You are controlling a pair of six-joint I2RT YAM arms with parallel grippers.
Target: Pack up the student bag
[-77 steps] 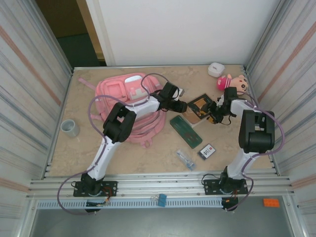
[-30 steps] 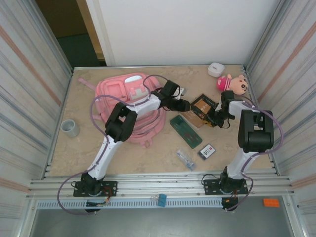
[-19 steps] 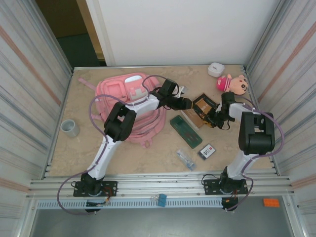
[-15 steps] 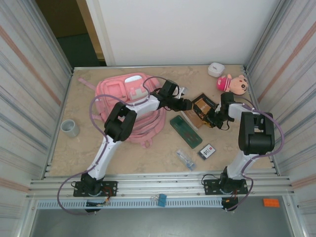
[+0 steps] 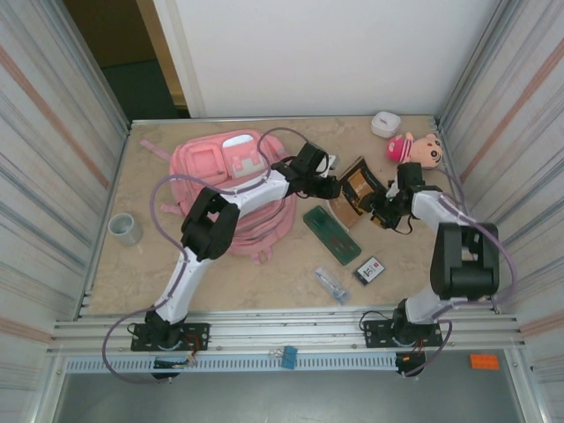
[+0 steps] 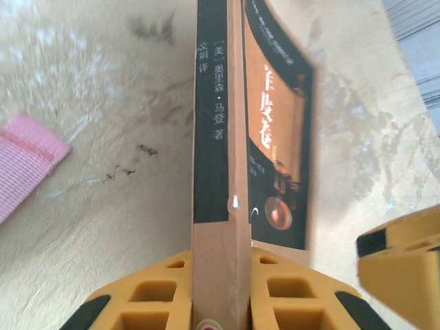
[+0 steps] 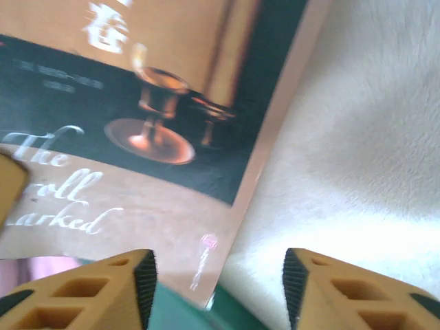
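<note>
The student bag (image 5: 222,173), a big pink backpack, lies flat at the back left of the table. Just right of it, a brown and black book (image 5: 356,190) is tipped up on its edge. My left gripper (image 5: 331,188) is shut on the book's spine end; in the left wrist view the spine (image 6: 218,151) runs up between the yellow fingers of that gripper (image 6: 220,278). My right gripper (image 5: 382,211) stands open at the book's right corner. In the right wrist view the cover (image 7: 130,103) lies ahead of the open right gripper (image 7: 217,282), with only the corner between the jaws.
A green pencil case (image 5: 332,234) lies just in front of the book. Nearer the front are a small card pack (image 5: 370,270) and a clear packet (image 5: 330,284). A plush doll (image 5: 416,148) and a white box (image 5: 385,123) sit back right. A grey cup (image 5: 124,228) stands far left.
My left gripper has shut on the book's spine end and my right gripper has opened and let the book go. The book now stands more on edge.
</note>
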